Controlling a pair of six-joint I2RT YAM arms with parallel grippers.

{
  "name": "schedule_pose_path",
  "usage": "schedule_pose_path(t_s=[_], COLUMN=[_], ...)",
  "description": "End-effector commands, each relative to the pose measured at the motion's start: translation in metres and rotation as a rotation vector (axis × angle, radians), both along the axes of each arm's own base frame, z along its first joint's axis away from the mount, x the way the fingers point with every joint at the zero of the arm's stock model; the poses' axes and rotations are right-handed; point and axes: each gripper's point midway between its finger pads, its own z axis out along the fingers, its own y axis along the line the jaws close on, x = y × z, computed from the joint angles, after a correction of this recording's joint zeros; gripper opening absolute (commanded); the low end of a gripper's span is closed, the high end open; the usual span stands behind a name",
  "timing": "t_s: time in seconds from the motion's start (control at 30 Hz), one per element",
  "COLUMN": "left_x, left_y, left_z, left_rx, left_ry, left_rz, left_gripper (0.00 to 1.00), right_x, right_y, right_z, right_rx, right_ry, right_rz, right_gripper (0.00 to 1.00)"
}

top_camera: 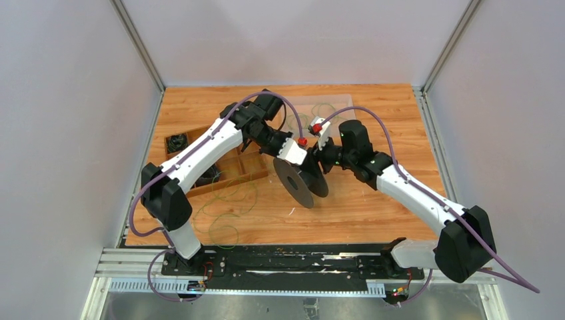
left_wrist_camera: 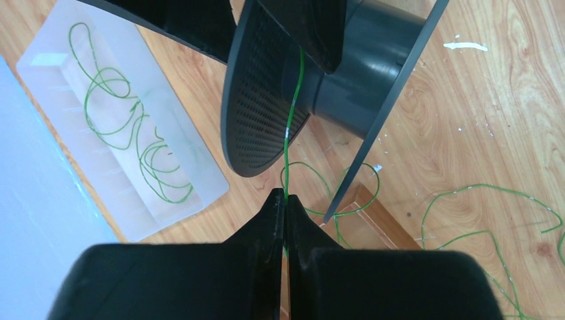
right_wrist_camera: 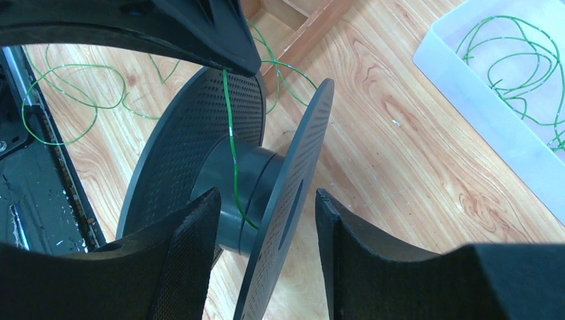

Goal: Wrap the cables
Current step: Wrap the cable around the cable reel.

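While left gripper (left_wrist_camera: 285,198) pinches cable (left_wrist_camera: 294,100) — right gripper (right_wrist_camera: 266,197) spread astride spool flange (right_wrist_camera: 303,150).

No writing, label, brand, number or sign can be read in any view. The black perforated plastic spool (right_wrist_camera: 180,147), the clear plastic tray (right_wrist_camera: 460,80) at the far side and the orange wooden table (right_wrist_camera: 413,193) show only plain surfaces.

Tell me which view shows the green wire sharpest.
Left wrist: green wire crisp against the spool, left pincer dark and soft up close. Right wrist: wire equally crisp. Top view: loose loops faint on the table.
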Motion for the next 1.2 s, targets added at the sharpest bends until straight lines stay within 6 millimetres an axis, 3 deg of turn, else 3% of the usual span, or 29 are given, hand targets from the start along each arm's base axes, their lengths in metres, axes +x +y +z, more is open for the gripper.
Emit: schedule_pose_path(t_s=[0.0, 0.33, 0.67, 1.17], left_x=[-0.005, 0.0, 0.002, 0.0], left_y=[-0.013, -0.012, -0.016, -0.02], left_z=[0.008, -0.003, -0.002, -0.01], left_rx=[-0.045, -0.012, -0.024, -0.025], left_ry=[0.028, 0.029, 0.038, 0.076], left_rz=[-0.023, -0.023, -0.022, -0.016], left_gripper=[0.0, 0.0, 0.0, 0.0], right_x=[0.0, 0.001, 0.007, 0.002], right_y=[0.002, 0.0, -0.006, -0.004], right_z=[-0.007, -0.013, -0.021, -0.02], right_rx=[-0.009, -0.022, -0.063, -0.082], right_ry=[0.002, 0.004, 0.01, -0.027], right_rz=[-0.015, -0.022, -0.059, -0.045], right_gripper=[0.54, 0.51, 0.44, 0.42])
